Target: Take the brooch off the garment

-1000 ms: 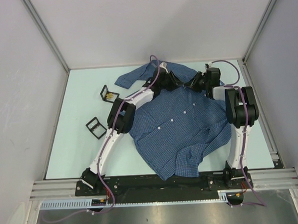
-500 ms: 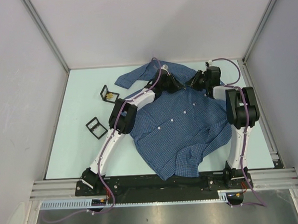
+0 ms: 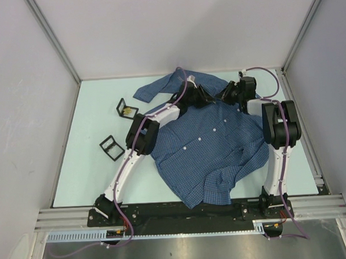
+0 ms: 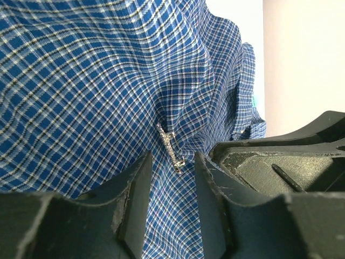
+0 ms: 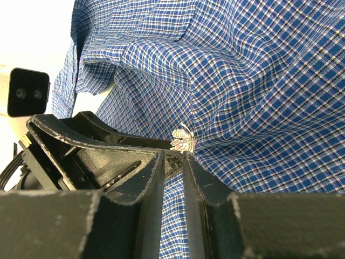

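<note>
Two sets of fingers flanked the brooch [image 4: 171,148] pinned to the shirt [image 3: 209,151].
From above, the shirt lay spread front-up on the desk [image 3: 94,180]; the left arm [image 3: 139,134] and right arm [image 3: 280,124] both reached to its far part, their tips nearly meeting by the collar, and two black frames [image 3: 124,109] [image 3: 110,147] stood on the desk left of the shirt. Left wrist: the left fingers [image 4: 136,199] stood apart, with the silvery brooch on puckered cloth in the gap between their tips. Right wrist: the right fingers [image 5: 148,189] showed only a narrow slit, with the brooch right at their tips; whether they pinched it or the cloth could not be told.
</note>
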Tool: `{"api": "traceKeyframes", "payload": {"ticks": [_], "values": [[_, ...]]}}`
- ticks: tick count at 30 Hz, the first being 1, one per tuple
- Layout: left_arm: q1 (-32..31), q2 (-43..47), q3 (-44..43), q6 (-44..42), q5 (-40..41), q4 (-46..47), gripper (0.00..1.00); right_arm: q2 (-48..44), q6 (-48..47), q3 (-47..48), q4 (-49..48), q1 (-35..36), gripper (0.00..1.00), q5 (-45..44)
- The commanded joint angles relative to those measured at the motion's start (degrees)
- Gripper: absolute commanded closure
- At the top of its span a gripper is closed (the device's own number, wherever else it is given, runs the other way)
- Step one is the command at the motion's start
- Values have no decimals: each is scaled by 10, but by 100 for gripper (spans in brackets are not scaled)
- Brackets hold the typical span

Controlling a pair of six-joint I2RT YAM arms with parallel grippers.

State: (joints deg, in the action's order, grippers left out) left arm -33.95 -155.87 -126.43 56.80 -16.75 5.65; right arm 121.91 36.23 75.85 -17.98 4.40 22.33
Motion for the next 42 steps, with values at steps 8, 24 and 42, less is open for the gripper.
{"api": "traceKeyframes", "payload": {"ticks": [8, 24, 42], "values": [[7, 30, 24, 24, -9, 29, 65, -4, -6, 6, -24, 1, 76, -6], [12, 38, 50, 46, 12, 59, 70, 5, -24, 24, 6, 10, 78, -36], [17, 44, 58, 46, 9, 76, 78, 25, -155, 135, 176, 68, 93, -197]]}}
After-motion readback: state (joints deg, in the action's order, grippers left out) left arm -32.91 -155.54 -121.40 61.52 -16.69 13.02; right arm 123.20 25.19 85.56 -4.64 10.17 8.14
